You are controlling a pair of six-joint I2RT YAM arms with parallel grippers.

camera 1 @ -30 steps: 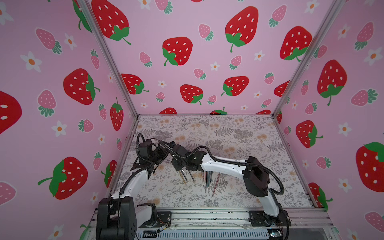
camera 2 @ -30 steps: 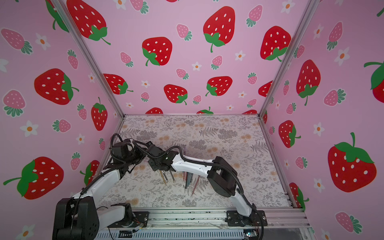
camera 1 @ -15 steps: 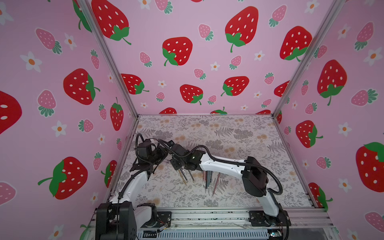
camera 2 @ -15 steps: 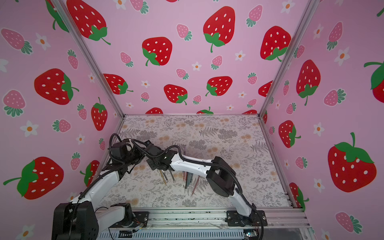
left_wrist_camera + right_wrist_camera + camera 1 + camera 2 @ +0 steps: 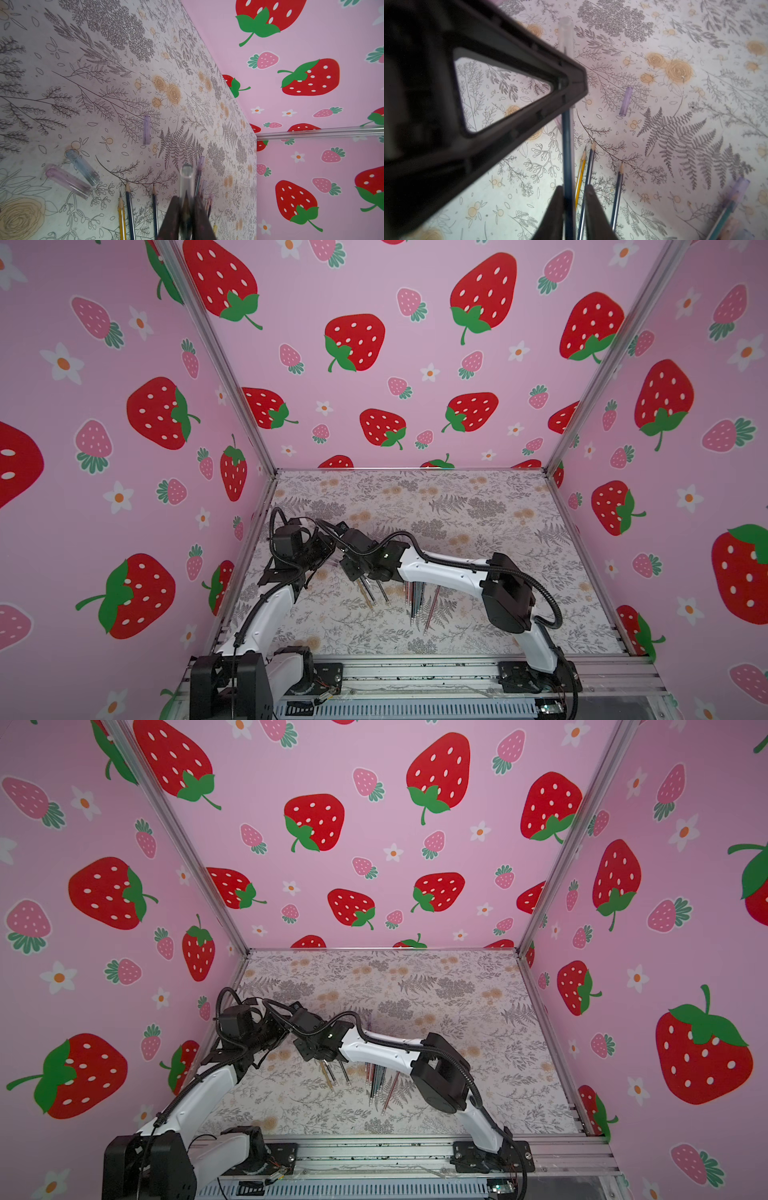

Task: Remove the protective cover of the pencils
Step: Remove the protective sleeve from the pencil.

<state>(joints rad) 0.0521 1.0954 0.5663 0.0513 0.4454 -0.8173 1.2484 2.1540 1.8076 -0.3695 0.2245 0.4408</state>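
A dark blue pencil [image 5: 568,145] is held in the air between both grippers at the table's near left. My right gripper [image 5: 574,191] is closing on its shaft. The pencil's clear protective cover [image 5: 187,180] sits over the sharpened tip, and my left gripper [image 5: 187,199] is shut on that cover. In the right wrist view the cover [image 5: 565,35] sticks out past the left gripper's black finger. In both top views the left gripper [image 5: 326,551] [image 5: 282,1036] and the right gripper [image 5: 343,558] [image 5: 297,1040] meet tip to tip.
Three bare pencils [image 5: 128,207] [image 5: 368,593] lie on the floral table. Beside them is a bunch of covered pencils [image 5: 415,597] [image 5: 378,1077]. Loose clear covers [image 5: 83,167] [image 5: 66,182] [image 5: 146,129] [image 5: 626,101] lie scattered. The left wall [image 5: 249,531] is close.
The right gripper's jaws are closing onto the pencil's shaft. Both arms have stayed almost in place at the near left.
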